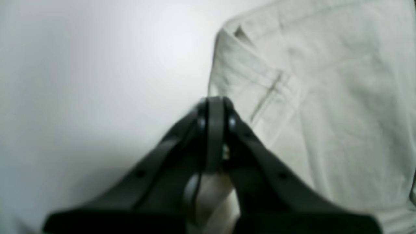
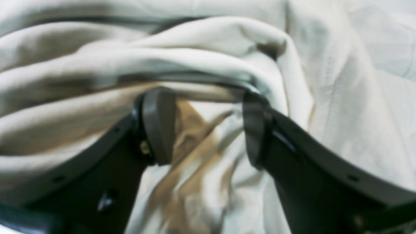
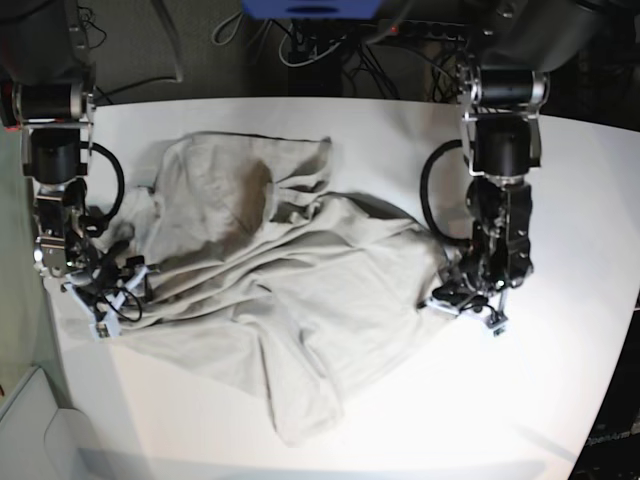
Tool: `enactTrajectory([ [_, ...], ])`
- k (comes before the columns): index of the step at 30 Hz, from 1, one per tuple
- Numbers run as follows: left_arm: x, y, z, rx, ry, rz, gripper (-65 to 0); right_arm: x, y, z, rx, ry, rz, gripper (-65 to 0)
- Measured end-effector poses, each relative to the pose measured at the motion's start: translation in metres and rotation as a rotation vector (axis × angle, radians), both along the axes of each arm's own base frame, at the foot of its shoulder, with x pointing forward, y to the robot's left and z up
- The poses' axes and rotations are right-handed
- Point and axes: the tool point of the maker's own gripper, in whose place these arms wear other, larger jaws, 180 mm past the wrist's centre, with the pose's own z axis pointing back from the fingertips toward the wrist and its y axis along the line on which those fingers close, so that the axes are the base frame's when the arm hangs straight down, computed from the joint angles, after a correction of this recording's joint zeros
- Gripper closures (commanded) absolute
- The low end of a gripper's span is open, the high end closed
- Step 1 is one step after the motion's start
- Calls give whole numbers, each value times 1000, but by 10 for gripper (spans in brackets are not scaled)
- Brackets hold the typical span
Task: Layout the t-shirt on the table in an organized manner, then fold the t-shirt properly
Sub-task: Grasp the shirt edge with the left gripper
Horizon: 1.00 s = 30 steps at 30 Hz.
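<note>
On the table (image 3: 570,200), big and white, lay one t-shirt (image 3: 300,290), all crumpled. It sat near the middle of the table, a bit toward my right arm's side. It was not flat yet, so I think the laying-out step was not done.

The shirt's long way ran across the table, from the bunched part near my right arm to the edge at my left claw. It lay between my two arms, and both claws were right at its edges.

My left claw (image 1: 215,107) was at the shirt's edge on the far side from my right arm. Its jaws were pressed together. A bit of pale cloth showed under them, but I could not tell if I really had hold of the hem.

My right claw (image 2: 204,126) was pushed into the bunched folds. Its jaws stood wide apart, cloth between them, not pinched.

I counted one shirt, one table, two claws.
</note>
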Motion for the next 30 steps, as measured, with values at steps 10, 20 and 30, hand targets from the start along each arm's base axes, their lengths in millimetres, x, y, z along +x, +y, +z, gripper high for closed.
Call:
enactTrajectory([
  [10, -67, 97, 58, 11, -83, 213, -3, 1, 1, 0, 2, -5, 2, -340],
  [20, -125, 128, 75, 106, -88, 195, -9, 2, 3, 1, 7, -20, 3, -340],
  [30, -70, 57, 83, 28, -148, 22, -313, 2, 4, 1, 8, -20, 4, -340],
])
